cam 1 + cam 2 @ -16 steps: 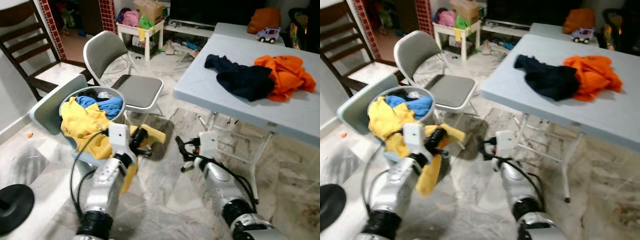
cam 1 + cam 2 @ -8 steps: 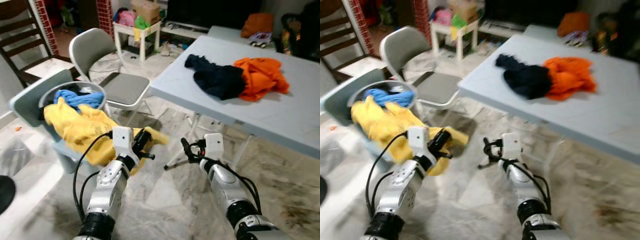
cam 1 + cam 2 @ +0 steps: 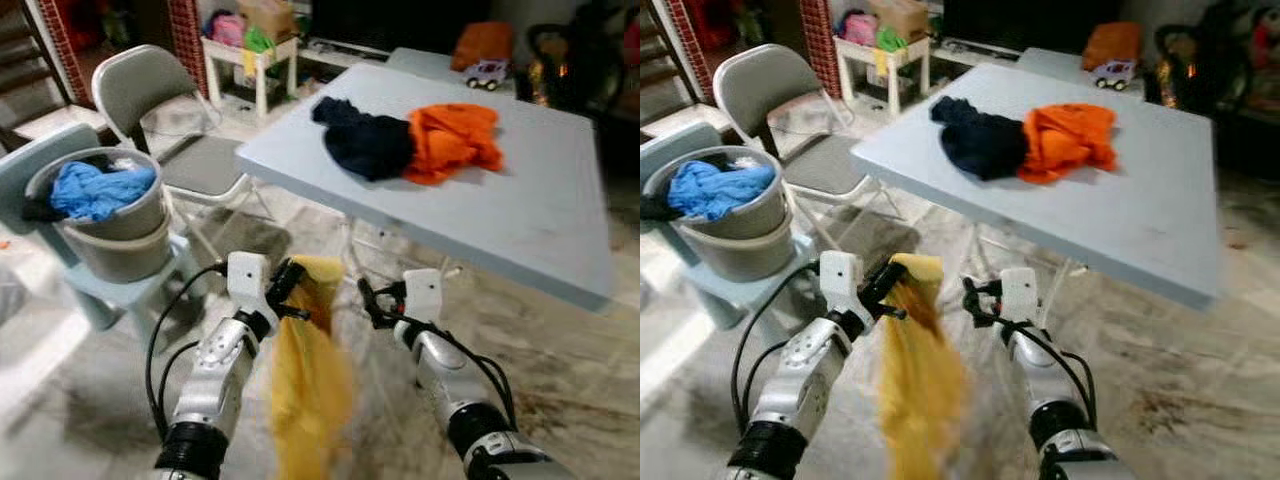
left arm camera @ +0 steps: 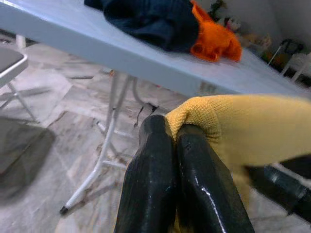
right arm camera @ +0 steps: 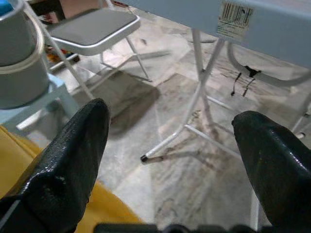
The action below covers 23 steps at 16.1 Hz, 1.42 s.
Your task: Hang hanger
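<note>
Change since a second ago: the yellow knitted garment no longer drapes over the rim of the grey plastic laundry bucket; it now hangs free from the left gripper, trailing towards the marble floor. You can take it, as a judgement, that the lift-out is done and the carry has begun. The view has also swung round towards the pale grey folding table.

Task thing: no hanger can be made out in any view, so you cannot yet place it; hanging is not started.

Left gripper: fingers pressed together, clamped on a folded edge of the yellow garment, held just off the table's near edge, below its top.

Right gripper: fingers wide apart, holding nothing, level with the left gripper and just beside the hanging cloth.

On the table, towards its far left corner: a dark navy garment touching a crumpled orange garment.

In the bucket: a blue cloth.
</note>
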{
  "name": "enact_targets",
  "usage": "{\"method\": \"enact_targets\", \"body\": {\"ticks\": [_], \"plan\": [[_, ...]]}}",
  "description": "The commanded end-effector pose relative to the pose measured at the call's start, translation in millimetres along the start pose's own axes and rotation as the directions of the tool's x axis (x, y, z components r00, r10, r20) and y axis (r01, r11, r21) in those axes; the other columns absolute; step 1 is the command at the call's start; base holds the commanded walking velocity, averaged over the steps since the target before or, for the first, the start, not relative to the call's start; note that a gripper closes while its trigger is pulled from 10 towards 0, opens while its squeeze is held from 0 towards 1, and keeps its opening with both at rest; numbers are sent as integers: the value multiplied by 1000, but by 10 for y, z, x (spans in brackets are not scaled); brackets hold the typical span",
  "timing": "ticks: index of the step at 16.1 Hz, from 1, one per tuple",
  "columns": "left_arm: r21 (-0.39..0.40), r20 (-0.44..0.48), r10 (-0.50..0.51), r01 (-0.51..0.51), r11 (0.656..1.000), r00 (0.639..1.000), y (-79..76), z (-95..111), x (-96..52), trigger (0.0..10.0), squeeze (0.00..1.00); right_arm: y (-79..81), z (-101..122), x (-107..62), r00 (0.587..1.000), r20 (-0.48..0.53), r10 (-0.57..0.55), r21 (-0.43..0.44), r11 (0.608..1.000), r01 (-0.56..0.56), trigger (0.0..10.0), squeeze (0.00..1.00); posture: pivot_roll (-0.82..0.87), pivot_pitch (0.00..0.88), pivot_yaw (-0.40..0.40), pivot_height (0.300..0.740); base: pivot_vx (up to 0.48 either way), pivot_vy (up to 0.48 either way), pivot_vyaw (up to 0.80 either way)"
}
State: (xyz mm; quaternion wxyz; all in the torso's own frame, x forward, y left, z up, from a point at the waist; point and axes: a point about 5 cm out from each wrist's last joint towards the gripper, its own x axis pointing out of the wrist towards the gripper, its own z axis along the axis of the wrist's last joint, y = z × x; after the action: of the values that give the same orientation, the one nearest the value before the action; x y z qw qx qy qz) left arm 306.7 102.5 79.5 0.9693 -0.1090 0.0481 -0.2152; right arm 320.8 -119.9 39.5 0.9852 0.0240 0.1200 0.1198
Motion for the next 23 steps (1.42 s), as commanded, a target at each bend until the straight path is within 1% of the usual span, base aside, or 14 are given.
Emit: {"method": "enact_targets", "body": {"ticks": [1,2,3,4,5,6,7,9,10,12,16,23], "plan": [[45,-2,18,-18,999,1000,70,32,-15,10000,0,32,42,32,1000,5,-1,17,1000,1,10000,0,26,0,-69,740,0,0,0],[72,-19,36,-34,997,999,148,-2,-74,10000,0,36,86,50,1000,15,0,34,999,-1,10000,0,25,0,-69,740,0,0,0],[108,-44,66,-61,992,997,240,-43,-137,10000,0,56,148,67,999,39,14,20,1000,-14,10000,0,23,0,-70,740,0,0,0],[133,-55,111,-103,986,992,344,-58,-204,10000,0,63,206,86,998,54,14,34,999,-16,10000,0,21,0,-71,740,0,0,0],[129,-53,143,-135,982,988,400,-52,-245,10000,0,55,247,96,998,65,12,40,999,-15,10000,0,19,0,-71,740,0,0,0],[125,-51,160,-152,980,986,413,-50,-256,10000,0,51,255,97,998,67,12,40,999,-14,10000,0,17,0,-71,740,0,0,0],[113,-48,181,-174,978,982,424,-54,-271,10000,0,42,258,93,998,68,9,43,999,-12,10000,0,15,0,-70,740,0,0,-800],[68,-44,214,-211,975,976,425,-73,-297,10000,0,5,226,64,998,62,-3,46,999,0,10000,0,15,0,-71,740,0,0,-800],[34,-57,232,-231,972,971,422,-97,-307,10000,0,-10,206,48,998,56,-9,46,999,6,10000,0,18,0,-71,740,0,0,-800],[11,-76,239,-239,971,968,432,-113,-332,10000,0,-18,193,33,999,53,-10,36,999,9,10000,0,20,0,-69,740,0,0,-800],[22,-75,247,-246,969,966,476,-95,-370,10000,0,-39,176,20,999,45,-14,29,999,13,10000,0,22,0,-67,740,0,0,-800],[28,-86,250,-248,968,964,477,-95,-403,10000,0,-61,170,27,999,36,-25,18,1000,24,10000,0,34,0,-55,740,0,0,-800]]}}
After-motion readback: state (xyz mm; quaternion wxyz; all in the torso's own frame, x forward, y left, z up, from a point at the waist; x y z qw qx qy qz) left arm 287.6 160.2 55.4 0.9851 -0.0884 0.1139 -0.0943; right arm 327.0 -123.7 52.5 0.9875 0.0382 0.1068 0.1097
